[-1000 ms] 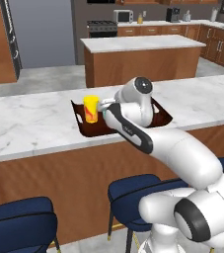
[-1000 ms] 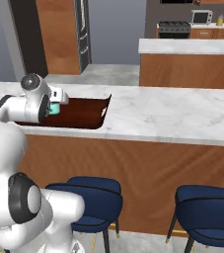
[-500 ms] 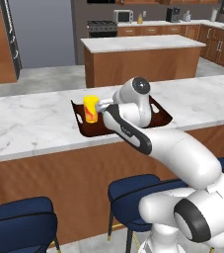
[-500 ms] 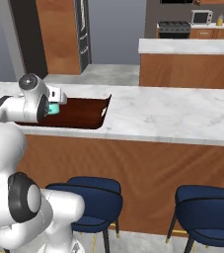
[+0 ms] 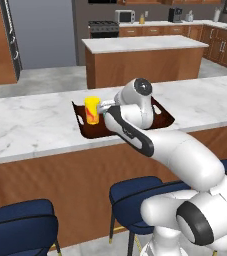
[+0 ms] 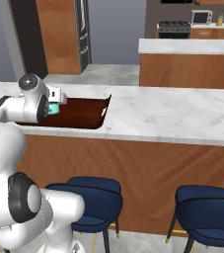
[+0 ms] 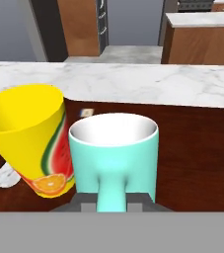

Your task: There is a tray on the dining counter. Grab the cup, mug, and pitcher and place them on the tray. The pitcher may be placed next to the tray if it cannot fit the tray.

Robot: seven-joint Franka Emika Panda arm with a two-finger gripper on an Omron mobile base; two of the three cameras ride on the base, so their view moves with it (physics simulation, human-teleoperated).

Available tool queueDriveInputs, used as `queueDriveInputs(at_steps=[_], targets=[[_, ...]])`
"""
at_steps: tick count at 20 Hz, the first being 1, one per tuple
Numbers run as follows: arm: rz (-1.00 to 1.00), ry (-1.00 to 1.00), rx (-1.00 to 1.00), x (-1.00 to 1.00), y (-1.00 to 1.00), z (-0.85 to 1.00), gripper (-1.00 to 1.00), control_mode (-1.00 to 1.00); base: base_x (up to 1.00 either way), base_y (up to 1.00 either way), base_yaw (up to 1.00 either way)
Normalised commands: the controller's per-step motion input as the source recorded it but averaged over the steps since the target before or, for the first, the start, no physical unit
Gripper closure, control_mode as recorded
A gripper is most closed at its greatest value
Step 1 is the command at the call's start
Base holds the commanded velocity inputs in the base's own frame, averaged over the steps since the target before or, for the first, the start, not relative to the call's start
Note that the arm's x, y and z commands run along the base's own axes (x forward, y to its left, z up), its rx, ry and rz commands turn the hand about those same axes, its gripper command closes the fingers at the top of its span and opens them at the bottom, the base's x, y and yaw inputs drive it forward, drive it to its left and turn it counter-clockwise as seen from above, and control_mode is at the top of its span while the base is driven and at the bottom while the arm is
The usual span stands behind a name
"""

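Two vessels at tray (image 6: 84, 116) | my gripper (image 7: 112, 200) clamps mug (image 7: 114, 158) by its handle, over tray's left end | cup (image 7: 32, 136) just beside, already on tray | handle grip keeps mug upright for setting down

tray (image 5: 162, 121) sits on the dining counter (image 5: 30, 127). cup (image 5: 91, 110) stands in the tray at its left end. mug (image 7: 114, 155) is over the tray, just right of the cup in the hand view, almost touching. stools (image 6: 91, 198) stand below the counter front.
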Motion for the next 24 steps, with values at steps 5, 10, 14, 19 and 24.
queueDriveInputs(at_steps=[5,10,14,19,24], targets=[[0.0,0.0,0.0,0.0,0.0,0.0,-1.0,-1.0,0.0,0.0,0.0],[0.0,0.0,0.0,0.0,0.0,0.0,-1.0,-1.0,0.0,0.0,0.0],[0.0,0.0,0.0,0.0,0.0,0.0,-1.0,-1.0,0.0,0.0,0.0],[0.0,0.0,0.0,0.01,-0.02,0.01,-1.0,-1.0,0.0,0.0,0.0],[0.02,0.01,0.0,0.05,-0.33,0.09,-1.0,-1.0,0.0,0.0,0.0]])
